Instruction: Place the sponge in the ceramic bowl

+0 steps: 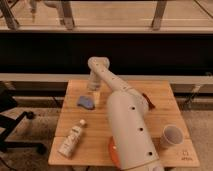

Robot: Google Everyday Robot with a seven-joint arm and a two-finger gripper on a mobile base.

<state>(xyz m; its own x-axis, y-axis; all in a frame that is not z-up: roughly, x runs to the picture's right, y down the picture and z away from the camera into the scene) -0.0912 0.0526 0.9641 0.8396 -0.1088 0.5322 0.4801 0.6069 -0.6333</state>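
The light-blue sponge (pixel 86 102) lies flat on the wooden table (pixel 95 132), left of centre toward the far side. My gripper (pixel 94 96) points down at the sponge's right edge, open, with the sponge beside it and not lifted. The white arm reaches from the front of the view across the table's middle. Only an orange curved edge of the ceramic bowl (pixel 112 150) shows at the near side, left of the arm, which hides the remainder.
A white bottle (pixel 72 140) lies on its side at the front left. A whitish cup (pixel 171 136) stands at the front right. A reddish sliver (pixel 148 100) shows right of the arm. A black chair (pixel 12 125) stands left of the table.
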